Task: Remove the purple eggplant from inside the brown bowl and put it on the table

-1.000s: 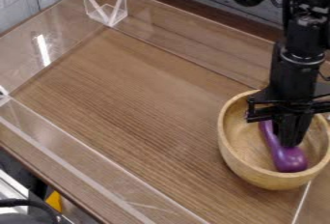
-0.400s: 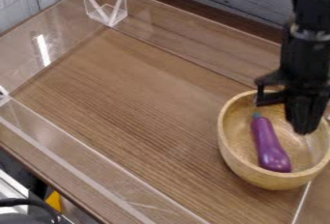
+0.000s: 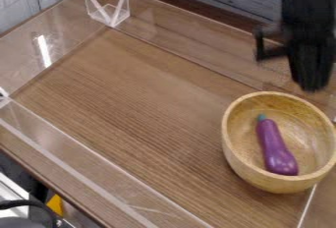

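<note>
Purple eggplant (image 3: 276, 147) is inside the brown bowl (image 3: 235, 157), lying on the bowl floor, not on the table (image 3: 132, 89). Bulbous end points toward the bottom of the view, slightly right; narrower end with the green cap (image 3: 261, 117) points up. Bowl is upright at the right side of the view, on the wood-grain tabletop, dark streaks visible. Gripper (image 3: 292, 67) is above the bowl, apart from the eggplant, dark and motion-blurred, so fingertip detail is poor. Claw is clenched, nothing in its grasp. Arm comes in from the upper right corner. White angular piece (image 3: 108, 8) sits near the top left, by the far edge. Clear low wall (image 3: 42, 47) runs along the left side. Bottom left corner, off the tabletop: black cable (image 3: 29, 178) and a small yellow-orange item (image 3: 55, 204), too little showing to identify.
</note>
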### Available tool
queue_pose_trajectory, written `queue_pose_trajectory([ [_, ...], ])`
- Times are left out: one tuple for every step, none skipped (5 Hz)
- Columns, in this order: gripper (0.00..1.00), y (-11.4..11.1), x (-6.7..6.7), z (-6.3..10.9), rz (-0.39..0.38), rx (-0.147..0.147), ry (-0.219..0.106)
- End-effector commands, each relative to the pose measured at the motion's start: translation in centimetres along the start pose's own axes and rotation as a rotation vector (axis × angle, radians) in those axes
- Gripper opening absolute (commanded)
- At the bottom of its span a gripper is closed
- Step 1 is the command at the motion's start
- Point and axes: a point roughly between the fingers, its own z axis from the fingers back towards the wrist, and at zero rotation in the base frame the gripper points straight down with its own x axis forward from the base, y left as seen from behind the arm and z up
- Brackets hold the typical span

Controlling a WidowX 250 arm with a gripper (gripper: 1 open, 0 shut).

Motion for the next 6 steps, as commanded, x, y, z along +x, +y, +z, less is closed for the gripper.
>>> queue_pose_trajectory([
  [1.00, 0.3, -1.1, 2.6, -0.026, -0.068, -0.035],
  [0.00, 1.1, -1.8, 2.6, -0.017, -0.060, -0.055],
  [0.00, 1.8, -2.1, 2.6, -0.006, -0.056, -0.077],
  [1.00, 2.6, -2.3, 2.0, -0.003, -0.041, -0.094],
  [0.00, 3.4, -2.7, 1.7, -0.004, -0.026, -0.103],
  [1.00, 3.8, -2.8, 1.1, -0.005, -0.011, -0.110],
])
